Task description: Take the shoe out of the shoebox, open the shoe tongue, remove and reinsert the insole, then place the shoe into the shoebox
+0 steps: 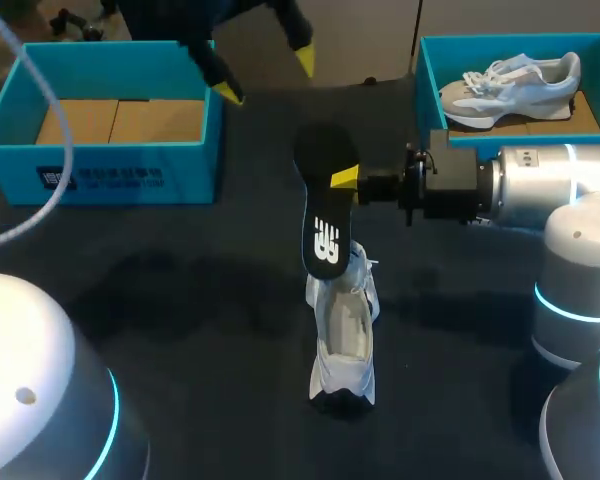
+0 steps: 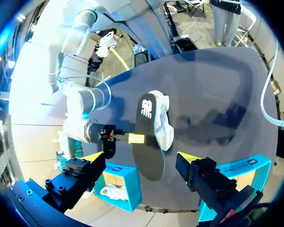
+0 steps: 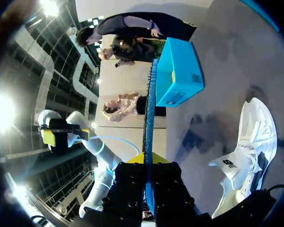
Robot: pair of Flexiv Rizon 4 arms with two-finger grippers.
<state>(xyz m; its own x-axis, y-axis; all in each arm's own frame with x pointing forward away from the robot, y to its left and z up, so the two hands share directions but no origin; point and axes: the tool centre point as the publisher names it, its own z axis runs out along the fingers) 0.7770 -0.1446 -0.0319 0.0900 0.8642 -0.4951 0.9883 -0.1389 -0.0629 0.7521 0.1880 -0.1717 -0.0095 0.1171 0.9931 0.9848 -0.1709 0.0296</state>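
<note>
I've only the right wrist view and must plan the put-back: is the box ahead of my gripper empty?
Observer: Yes. The head view shows the box holding only its cardboard liner, no shoe.
Operator: Is the left gripper free?
Observer: The left gripper hangs open by that box's far corner, holding nothing.
Operator: Any other shoe about?
Observer: A second shoe lies in a second box on the right arm's side.
</note>
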